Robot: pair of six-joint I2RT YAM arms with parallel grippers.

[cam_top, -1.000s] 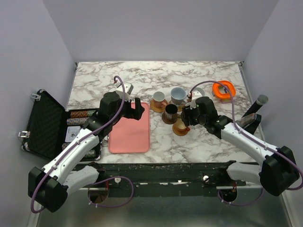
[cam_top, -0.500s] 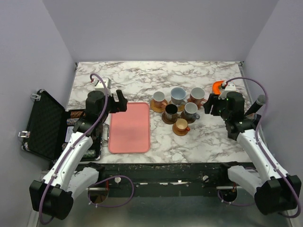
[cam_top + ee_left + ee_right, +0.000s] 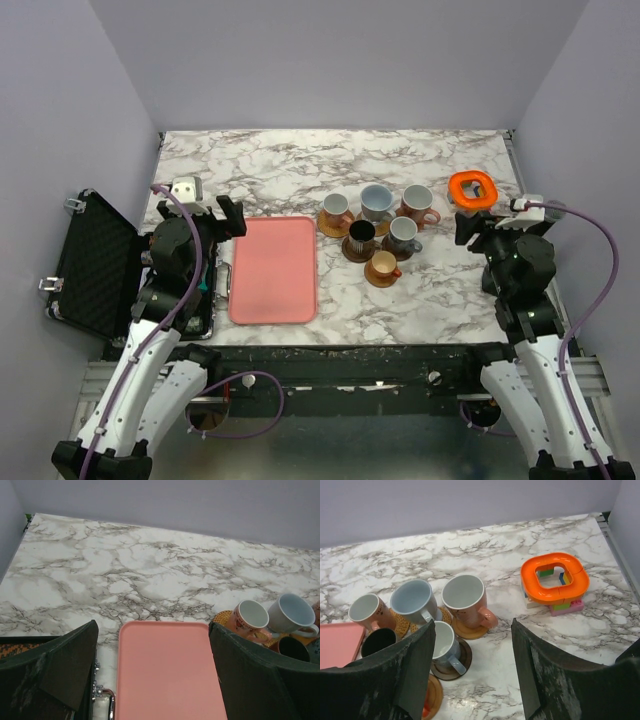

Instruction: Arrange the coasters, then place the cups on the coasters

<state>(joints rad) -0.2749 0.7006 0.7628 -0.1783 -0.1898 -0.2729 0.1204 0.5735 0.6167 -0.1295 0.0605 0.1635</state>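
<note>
From above, the cups (image 3: pixel 402 230) cluster mid-worktop (image 3: pixel 300 160), each seemingly on a coaster (image 3: pixel 326 225), so little looks left to do; the left jaws stand apart, empty, left of the tray (image 3: pixel 272 285); the right jaws, apart and empty, are just right of the cluster and nearer it. Left wrist: cups far right, past the tray. Right wrist: cups left, ring (image 3: pixel 554 577) right, bare marble between.

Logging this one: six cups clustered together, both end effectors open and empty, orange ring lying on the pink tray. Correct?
No. The orange ring lies on the marble table, right of the cups, not on the pink tray, as the top external view shows. The rest stands.
</note>
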